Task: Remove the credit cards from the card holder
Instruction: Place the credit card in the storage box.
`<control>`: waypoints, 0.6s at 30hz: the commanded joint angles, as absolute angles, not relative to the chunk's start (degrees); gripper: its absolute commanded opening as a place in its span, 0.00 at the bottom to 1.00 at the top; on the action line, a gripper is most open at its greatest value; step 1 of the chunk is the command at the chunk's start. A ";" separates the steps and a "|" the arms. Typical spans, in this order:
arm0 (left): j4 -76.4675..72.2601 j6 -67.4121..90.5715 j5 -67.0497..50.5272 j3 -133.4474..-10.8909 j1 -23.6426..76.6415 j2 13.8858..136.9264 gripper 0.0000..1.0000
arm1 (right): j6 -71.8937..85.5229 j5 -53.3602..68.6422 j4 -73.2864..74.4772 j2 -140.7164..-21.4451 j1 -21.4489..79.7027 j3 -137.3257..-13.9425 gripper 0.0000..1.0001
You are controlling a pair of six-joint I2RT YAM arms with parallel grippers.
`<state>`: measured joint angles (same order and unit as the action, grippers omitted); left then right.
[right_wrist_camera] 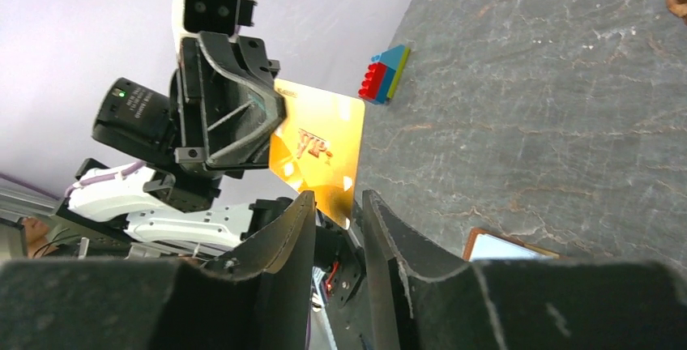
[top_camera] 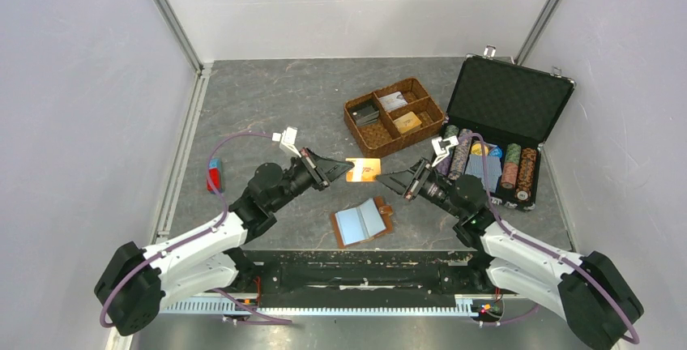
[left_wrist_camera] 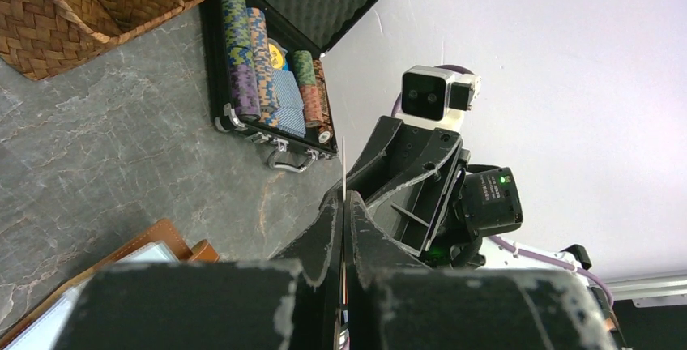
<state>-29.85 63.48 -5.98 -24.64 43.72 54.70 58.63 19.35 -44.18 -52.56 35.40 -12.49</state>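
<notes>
The small tan-brown leather folding card holder (top_camera: 362, 222) lies open on the grey marbled desk (top_camera: 275, 99), close to the middle of its near edge and between the two arms. Its pale blue-grey clear sleeves face up. Whether any card sits in those sleeves cannot be told from here.

One thin golden-orange plastic credit card (top_camera: 364, 169) is out of the holder and held off the desk. In the overhead view it sits between the holder and the woven brown compartment basket (top_camera: 359, 129). The left pincer (top_camera: 340, 171) is pressed together on one short edge of the card, pinching it.

The right pincer (top_camera: 387, 180) faces the left one from the card's other side, its jaws apart with a clear gap. A corner of the card seems to sit in that gap, though neither finger is visibly touching it.

A black hard case (top_camera: 506, 99) stands open by the desk's right edge, with rows of striped poker chips (top_camera: 460, 154) inside. A small red-and-blue toy block (top_camera: 214, 178) lies near the left edge.
</notes>
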 commanded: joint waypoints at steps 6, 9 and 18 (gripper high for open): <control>-38.48 66.99 -3.85 -22.05 43.68 53.54 0.02 | 62.69 15.99 -54.05 -53.44 35.30 -11.34 0.09; -38.51 67.28 -3.90 -21.79 43.64 53.86 0.06 | 62.14 15.28 -53.95 -53.13 35.14 -11.83 0.00; -12.68 58.45 -1.95 -27.03 43.59 47.69 0.89 | 36.60 27.61 -22.64 -54.49 21.46 -29.79 0.00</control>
<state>-27.73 64.71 -4.56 -22.11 43.68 51.94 51.96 19.92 -37.47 -53.19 28.16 -19.18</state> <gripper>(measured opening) 0.807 0.006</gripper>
